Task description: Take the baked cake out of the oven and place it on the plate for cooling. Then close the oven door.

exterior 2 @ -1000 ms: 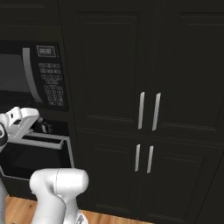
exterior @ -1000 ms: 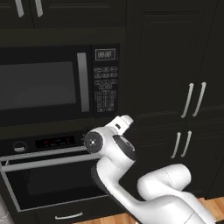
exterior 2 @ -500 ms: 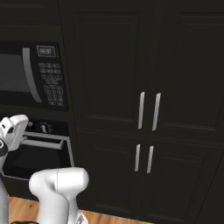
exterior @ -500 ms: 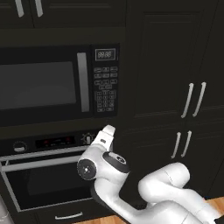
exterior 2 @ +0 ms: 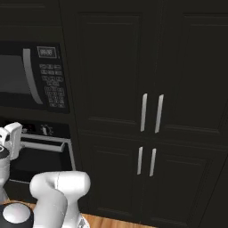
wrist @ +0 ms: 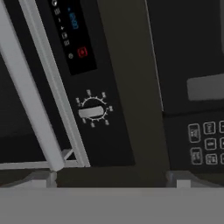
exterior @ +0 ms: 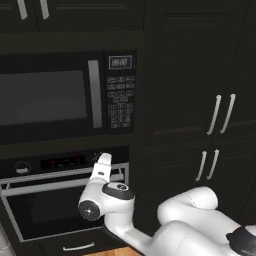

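I count one oven (exterior: 60,200), lower left of the left base view, with one oven door (exterior: 50,212) and one long silver bar handle (exterior: 55,185). Its control strip shows two round knobs (exterior: 22,167), one at each end, and one red display (exterior: 62,161). Above it I count one microwave (exterior: 65,95) with one keypad (exterior: 121,102). On the tall cabinets (exterior 2: 147,111) I count four vertical handles (exterior 2: 151,113), in two pairs.

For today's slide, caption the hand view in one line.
Close on the oven: knob, silver door handle, microwave keypad beside.
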You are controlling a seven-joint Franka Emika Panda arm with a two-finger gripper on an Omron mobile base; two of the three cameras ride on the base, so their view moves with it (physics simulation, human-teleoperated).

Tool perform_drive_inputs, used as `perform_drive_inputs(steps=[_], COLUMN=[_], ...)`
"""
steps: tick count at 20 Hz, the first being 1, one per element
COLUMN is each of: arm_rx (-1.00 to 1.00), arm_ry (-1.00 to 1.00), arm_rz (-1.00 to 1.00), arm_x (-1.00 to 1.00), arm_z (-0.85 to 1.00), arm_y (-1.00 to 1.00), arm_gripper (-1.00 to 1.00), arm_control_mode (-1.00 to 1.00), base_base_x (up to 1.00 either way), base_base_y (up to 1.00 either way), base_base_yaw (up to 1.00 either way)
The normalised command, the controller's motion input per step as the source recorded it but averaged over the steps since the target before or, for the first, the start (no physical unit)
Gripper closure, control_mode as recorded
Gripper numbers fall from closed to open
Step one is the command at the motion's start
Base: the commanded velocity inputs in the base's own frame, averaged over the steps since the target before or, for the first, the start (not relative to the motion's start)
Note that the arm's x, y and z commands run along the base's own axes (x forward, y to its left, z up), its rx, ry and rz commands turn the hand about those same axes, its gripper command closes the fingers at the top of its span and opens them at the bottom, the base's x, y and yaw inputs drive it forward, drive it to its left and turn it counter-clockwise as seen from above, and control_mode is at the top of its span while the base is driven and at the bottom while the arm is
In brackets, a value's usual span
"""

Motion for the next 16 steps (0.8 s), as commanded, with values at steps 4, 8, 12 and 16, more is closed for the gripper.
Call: perform_drive_inputs(steps=[4,8,12,16], arm_rx=[-0.09,-0.06,-0.01,0.0], arm_ry=[0.01,0.0,0.0,-0.01], arm_rz=[0.0,-0.02,0.0,0.0], arm_x=[0.09,0.07,0.23,0.29], arm_z=[-0.38,-0.44,-0.44,-0.41], arm_y=[0.6,0.43,0.14,0.15], arm_gripper=[-1.0,-1.0,-1.0,-1.0], arm_control_mode=[-1.0,-1.0,-1.0,-1.0], base_base_x=[0.0,0.0,0.0,0.0], base_base_y=[0.0,0.0,0.0,0.0], base_base_yaw=[0.0,0.0,0.0,0.0])
